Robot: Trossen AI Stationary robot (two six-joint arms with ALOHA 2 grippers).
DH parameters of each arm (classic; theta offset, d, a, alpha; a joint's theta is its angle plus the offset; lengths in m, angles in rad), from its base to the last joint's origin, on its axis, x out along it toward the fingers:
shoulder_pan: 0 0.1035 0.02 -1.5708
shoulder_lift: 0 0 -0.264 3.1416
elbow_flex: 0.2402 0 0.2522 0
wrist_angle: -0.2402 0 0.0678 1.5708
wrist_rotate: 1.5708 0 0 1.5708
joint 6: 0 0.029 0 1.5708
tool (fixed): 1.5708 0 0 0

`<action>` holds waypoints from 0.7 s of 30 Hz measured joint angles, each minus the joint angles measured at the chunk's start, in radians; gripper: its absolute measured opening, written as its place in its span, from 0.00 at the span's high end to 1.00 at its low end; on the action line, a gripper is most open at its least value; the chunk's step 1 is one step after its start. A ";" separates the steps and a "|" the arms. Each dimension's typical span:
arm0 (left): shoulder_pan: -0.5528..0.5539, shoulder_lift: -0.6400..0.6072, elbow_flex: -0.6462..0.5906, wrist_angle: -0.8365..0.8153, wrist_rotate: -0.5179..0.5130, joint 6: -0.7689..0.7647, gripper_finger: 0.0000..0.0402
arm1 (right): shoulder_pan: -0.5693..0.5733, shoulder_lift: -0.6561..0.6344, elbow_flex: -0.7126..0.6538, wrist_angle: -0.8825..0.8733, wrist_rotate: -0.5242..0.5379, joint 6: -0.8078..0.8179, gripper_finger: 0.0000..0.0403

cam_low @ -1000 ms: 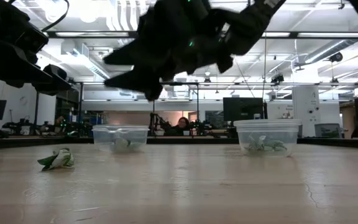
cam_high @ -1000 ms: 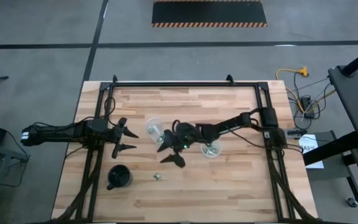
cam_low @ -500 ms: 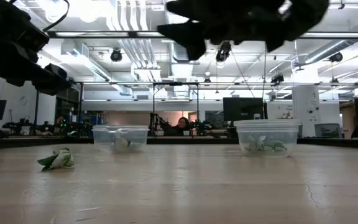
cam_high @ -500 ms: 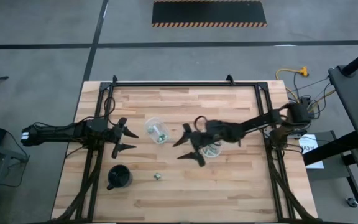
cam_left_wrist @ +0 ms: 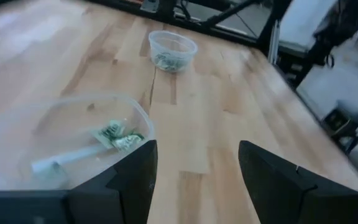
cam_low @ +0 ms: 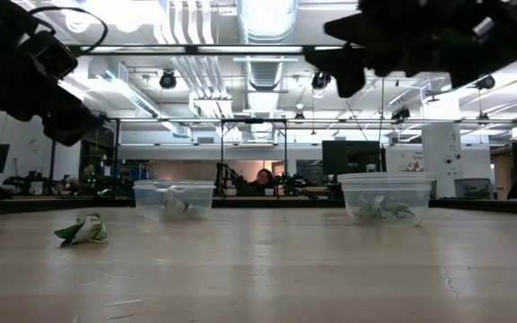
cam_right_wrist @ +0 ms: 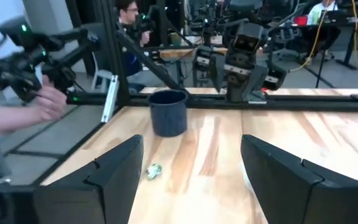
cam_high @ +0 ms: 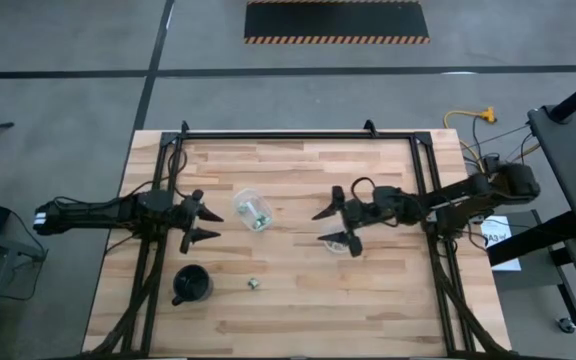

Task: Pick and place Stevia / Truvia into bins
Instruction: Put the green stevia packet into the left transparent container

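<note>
- High view: you have one loose packet (cam_high: 253,284) left on the table (cam_high: 298,310), lying just beside the black cup (cam_high: 191,285) and well apart from both bins. The left bin (cam_high: 252,210) sits near the left gripper (cam_high: 204,222), whose jaws are spread and empty. The right gripper (cam_high: 335,226) hangs over the right bin (cam_high: 342,243), also spread and carrying nothing.
- Low view: the packet (cam_low: 83,231) looks crumpled, a scrap of folded paper lying low on the wood. Expect it to be very light and limp; it will likely slide or flip if you nudge it. Both bins (cam_low: 174,197) (cam_low: 386,197) already hold packets. A person (cam_low: 264,180) sits far off in the room behind.
- Left wrist view: to the left of the parted fingers (cam_left_wrist: 131,177) you see the near bin (cam_left_wrist: 61,140) with packets (cam_left_wrist: 118,135) inside, and the far bin (cam_left_wrist: 172,50) across the table.
- Right wrist view: the packet (cam_right_wrist: 153,170) lies in front of the cup (cam_right_wrist: 168,112), between the wide-open fingers (cam_right_wrist: 120,168). Take it at its raised, bunched middle, coming straight down with the tips close to the wood. It shouldn't break, but a grip on a thin edge may slip.
</note>
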 joint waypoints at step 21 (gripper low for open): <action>-0.001 0.014 -0.002 0.158 -0.343 -0.084 0.48 | 0.028 -0.099 -0.390 0.543 -0.003 0.033 0.36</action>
